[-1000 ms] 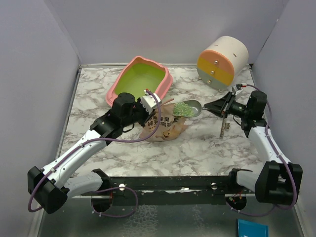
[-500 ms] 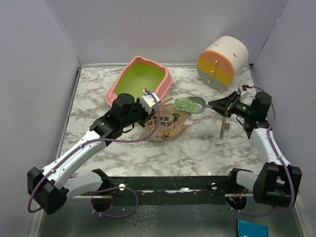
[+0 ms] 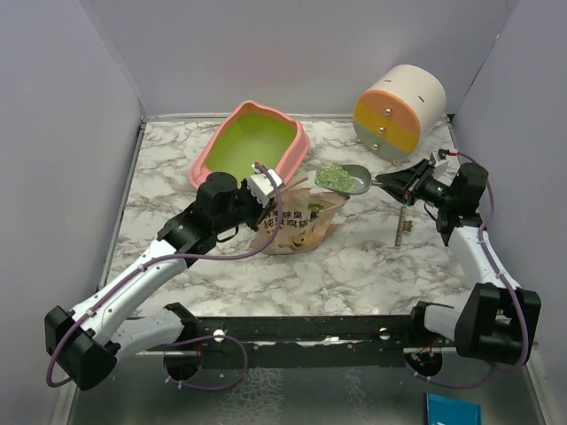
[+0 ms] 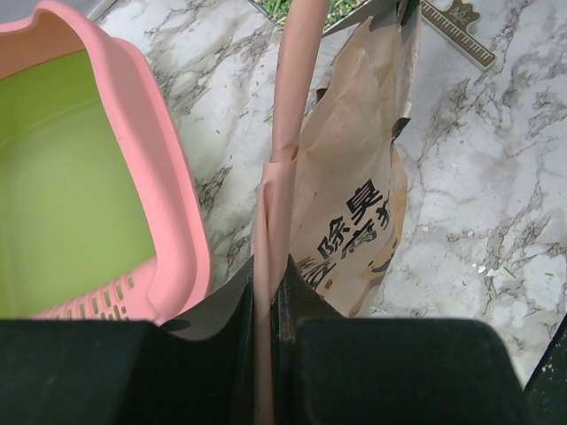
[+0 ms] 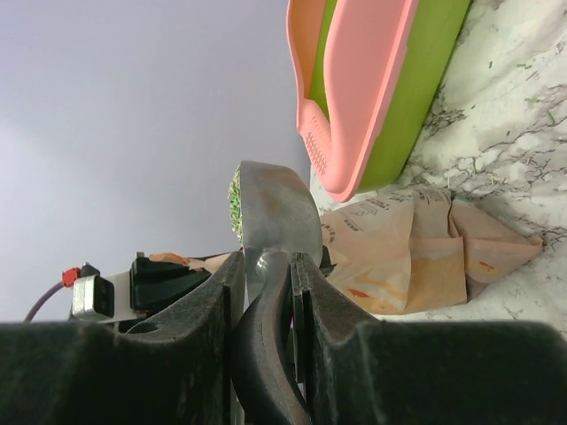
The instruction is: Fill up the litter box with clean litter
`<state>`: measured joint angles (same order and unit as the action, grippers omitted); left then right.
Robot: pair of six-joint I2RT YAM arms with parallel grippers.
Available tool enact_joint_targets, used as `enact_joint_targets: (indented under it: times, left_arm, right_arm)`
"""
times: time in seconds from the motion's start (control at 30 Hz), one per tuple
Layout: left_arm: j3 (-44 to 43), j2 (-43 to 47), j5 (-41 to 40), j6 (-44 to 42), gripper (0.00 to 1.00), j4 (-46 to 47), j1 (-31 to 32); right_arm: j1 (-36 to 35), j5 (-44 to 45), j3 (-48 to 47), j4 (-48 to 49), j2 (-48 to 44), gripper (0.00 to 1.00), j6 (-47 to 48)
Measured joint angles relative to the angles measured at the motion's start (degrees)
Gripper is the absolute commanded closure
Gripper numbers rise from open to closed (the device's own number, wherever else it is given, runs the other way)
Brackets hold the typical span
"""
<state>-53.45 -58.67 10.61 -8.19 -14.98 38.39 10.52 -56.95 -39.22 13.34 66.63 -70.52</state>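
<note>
1. While the scoop (image 3: 356, 182) hangs in the air heaped with clean litter (image 3: 331, 177), think about that cargo. It's loose, light granules, and I'd expect them to roll off at the slightest tilt, so the bowl should ride level.
2. Best place to hold, I'd say, is the bowl end of the stiff metal handle. That's where the right gripper (image 3: 388, 182) has it, clamped hard on the handle, and the wrist view shows no gap.
3. Over at 11 o'clock on the tabletop (image 3: 354, 266) sits the litter box (image 3: 252, 142). It looks like rigid plastic, and its green floor is bare, with no granules visible inside yet.
4. From the box, the scoop is out at roughly 4 o'clock, near the rim but not over it.
5. Now the left gripper (image 3: 266, 184): it's pinched closed on the top edge of the pouch (image 3: 301, 221). That props the soft, floppy bag upright at 5 o'clock of the box, just beside the slotted lip.
6. My read on what's next is a level carry toward 10 o'clock, past the rim, then a tip.
</note>
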Motion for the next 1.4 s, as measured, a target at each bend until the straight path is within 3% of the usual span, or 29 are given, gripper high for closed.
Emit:
enact_joint_targets:
  times: [0.23,0.67,1.13,1.4]
  left_arm:
    - [0.87,0.72,0.00,0.70,0.83,0.98,0.00]
    - [0.85,2.34,-3.17,2.27,0.59,2.60,-0.02]
    - [-1.66,7.50,-8.98,2.23,0.55,2.32,-0.02]
    - [-2.58,13.42,-11.87,2.25,0.55,1.49,-0.02]
  right_arm:
    - [0.00,0.35,-3.56,1.01,5.33,0.99,-0.17]
    - [-0.09,0.35,-13.49,3.58,14.53,0.99,0.48]
    - [-7.85,1.51,-24.06,5.81,26.03,0.99,0.74]
    - [-14.10,3.37,-37.99,4.61,36.09,0.99,1.90]
